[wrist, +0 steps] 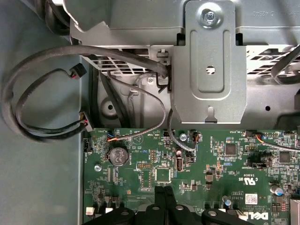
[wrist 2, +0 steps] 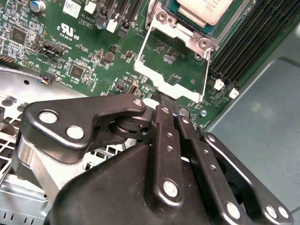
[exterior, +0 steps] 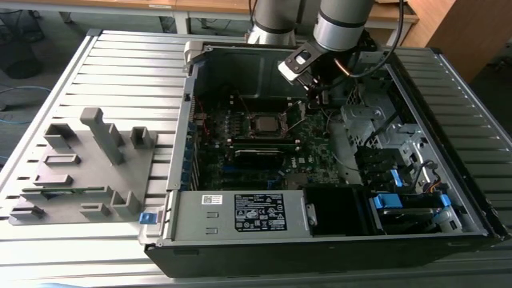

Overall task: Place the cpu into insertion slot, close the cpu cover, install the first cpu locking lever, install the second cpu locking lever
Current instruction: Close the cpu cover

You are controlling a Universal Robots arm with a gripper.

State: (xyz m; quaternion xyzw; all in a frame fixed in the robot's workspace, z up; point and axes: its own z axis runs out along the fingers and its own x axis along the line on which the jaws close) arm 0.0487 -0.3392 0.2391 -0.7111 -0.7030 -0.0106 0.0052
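Note:
The cpu [wrist 2: 206, 9] lies silver top up in the insertion slot [wrist 2: 161, 17], and it is also in the exterior view [exterior: 267, 124] in the middle of the motherboard. The cpu cover [wrist 2: 165, 85], a silvery frame with a square window, stands swung open off the slot. My gripper [wrist 2: 165, 104] is shut, its black fingertips [wrist 2: 162, 112] meeting right at the cover's free edge. They do not pinch that edge. In the exterior view the gripper [exterior: 316, 102] hangs inside the open computer case, to the right of the slot. Its shut fingers [wrist: 160, 199] hover over the green board.
Long black memory slots [wrist 2: 248, 42] run beside the socket. A grey metal bracket [wrist: 211, 61] and looping black cables [wrist: 42, 108] sit at the case wall. A power supply box [exterior: 240, 213] and drive bay with blue clips [exterior: 392, 201] fill the case front. A grey fixture block [exterior: 88, 168] lies outside.

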